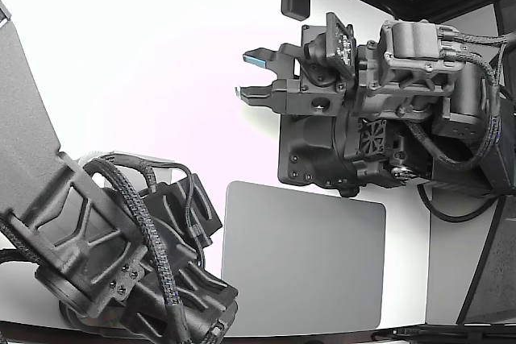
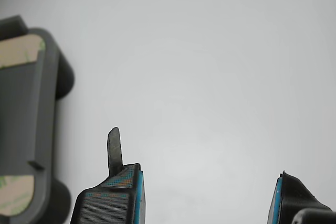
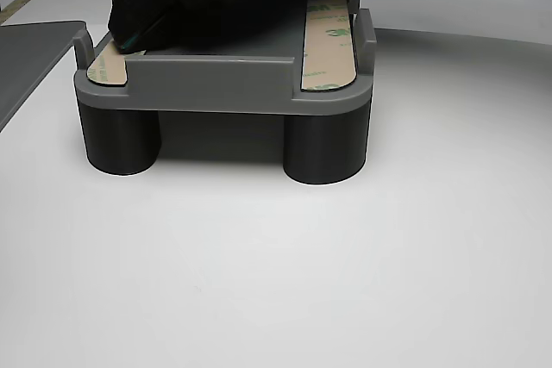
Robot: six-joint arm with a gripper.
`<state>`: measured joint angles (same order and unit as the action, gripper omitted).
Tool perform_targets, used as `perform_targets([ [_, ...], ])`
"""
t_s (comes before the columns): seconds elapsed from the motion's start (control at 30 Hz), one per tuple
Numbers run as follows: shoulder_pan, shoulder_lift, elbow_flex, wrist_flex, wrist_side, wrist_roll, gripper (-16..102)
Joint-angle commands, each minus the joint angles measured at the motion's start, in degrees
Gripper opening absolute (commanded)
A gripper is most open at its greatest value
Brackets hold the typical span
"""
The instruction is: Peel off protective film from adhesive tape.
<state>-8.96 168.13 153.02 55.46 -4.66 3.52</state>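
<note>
- Pincer (image 2: pixel 207 195): jaws apart, nothing clamped; a thin dark sliver clings to one fingertip (image 2: pixel 114 150), its nature unclear.
- Grey fixture (image 2: pixel 29 124): stands on the white table (image 2: pixel 210 77) beside the pincer, apart from it.
- Film-covered tape strips (image 3: pixel 329 45): lie along the fixture's top edges.
- Technique, as a judgement: pinch a strip's free corner and peel low along its length.

Black six-joint arm (image 1: pixel 387 110): enters from exterior view's right, wrist roughly horizontal, cabled. Black two-finger gripper w/ blue pads (image 1: pixel 251 76): jaws parted, wide gap, nothing between; points toward exterior view's left. Wrist view: blue-edged fingertips (image 2: pixel 123 195) well apart. Second black arm (image 1: pixel 121 247): low at exterior view's left, braided cables, gripper not visible.
</note>
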Motion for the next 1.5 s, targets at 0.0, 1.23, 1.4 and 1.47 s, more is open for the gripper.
perform_targets([
  [0.0, 6.7, -3.3, -9.1, -3.9, 14.7, 2.5, -6],
  [1.23, 8.8, -0.2, 0.1, -5.9, 2.5, -77.1, -11],
  [1.4, 10.6, -5.3, -1.4, -4.7, 3.8, -86.4, -11],
  [1.47, 13.2, -6.3, -1.6, -4.7, 7.5, -87.8, -11],
])
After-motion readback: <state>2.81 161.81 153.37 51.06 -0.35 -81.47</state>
